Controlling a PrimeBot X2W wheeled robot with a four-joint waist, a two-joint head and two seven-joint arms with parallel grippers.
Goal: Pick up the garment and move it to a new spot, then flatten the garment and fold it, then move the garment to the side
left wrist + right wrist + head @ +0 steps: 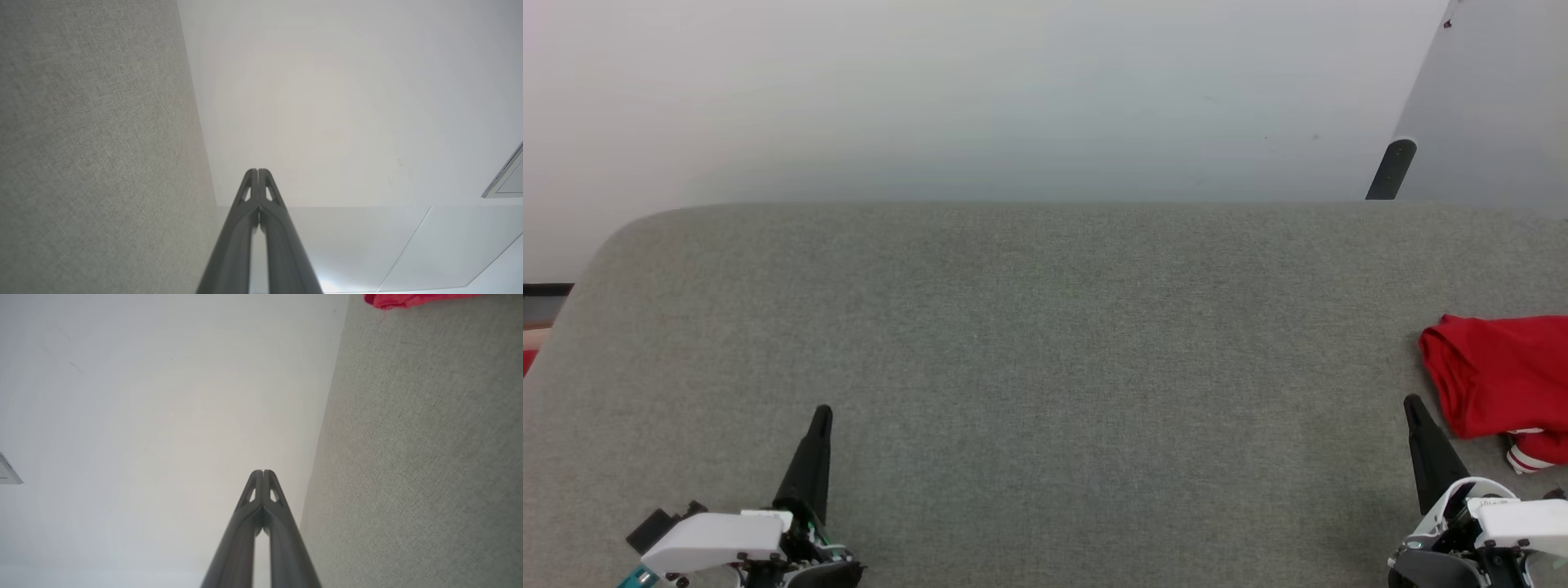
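Observation:
The garment (1503,376) is a red cloth with a bit of red-white striped trim, bunched up on the grey fabric table (1045,367) at its right edge and cut off by the frame. A red corner of the garment (408,299) shows at the top of the right wrist view. My right gripper (1413,406) is shut and empty, low at the right, its tip just left of the cloth and apart from it. My left gripper (823,414) is shut and empty at the lower left, far from the cloth. Both pairs of fingers press together in the wrist views (258,171) (262,472).
A pale wall (980,98) rises behind the table's far edge. A grey panel with a dark leg (1391,169) leans at the back right. The table's left corner is rounded, with floor beyond it.

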